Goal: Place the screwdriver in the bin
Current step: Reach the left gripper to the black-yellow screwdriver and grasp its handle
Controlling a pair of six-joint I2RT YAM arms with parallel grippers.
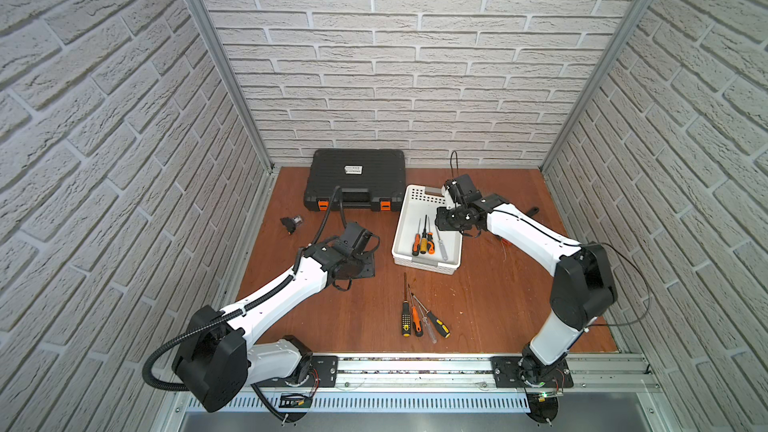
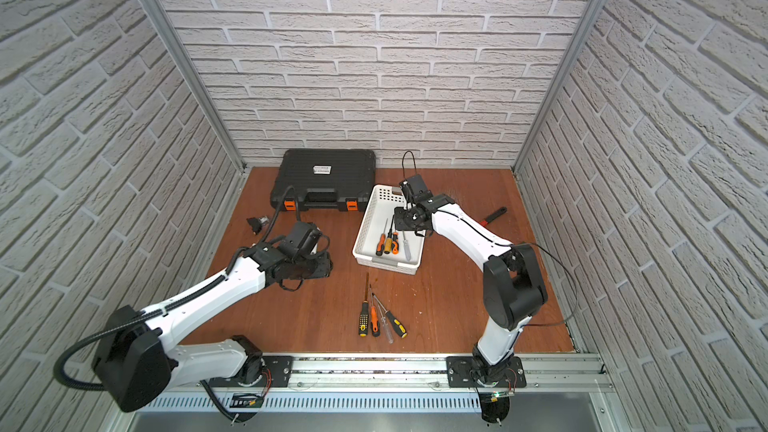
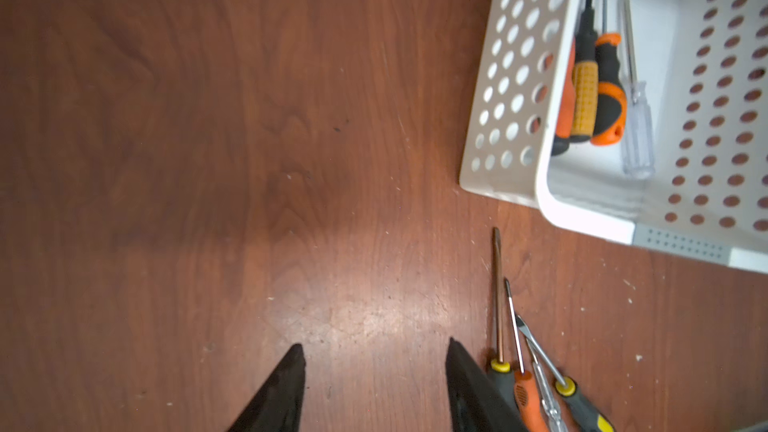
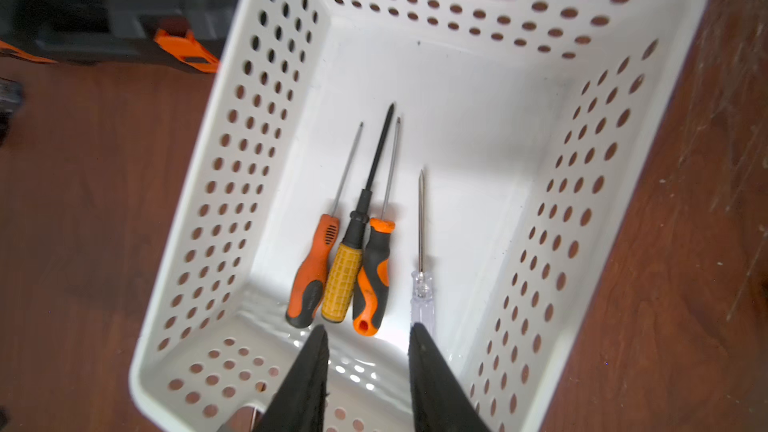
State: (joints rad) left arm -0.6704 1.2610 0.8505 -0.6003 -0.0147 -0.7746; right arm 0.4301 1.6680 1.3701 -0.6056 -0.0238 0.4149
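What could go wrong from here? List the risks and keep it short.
1. The four loose screwdrivers lie bunched on the table, with two shafts crossing. The open left gripper beside them may grab two or scatter them.
2. The open right gripper hangs over the bin, close to the clear-handled screwdriver. Pulling out carelessly could catch that screwdriver or the bin wall.

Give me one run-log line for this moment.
right gripper: open, empty, over bin | binned screwdrivers: four | left gripper: open, empty | loose screwdrivers: four, on table
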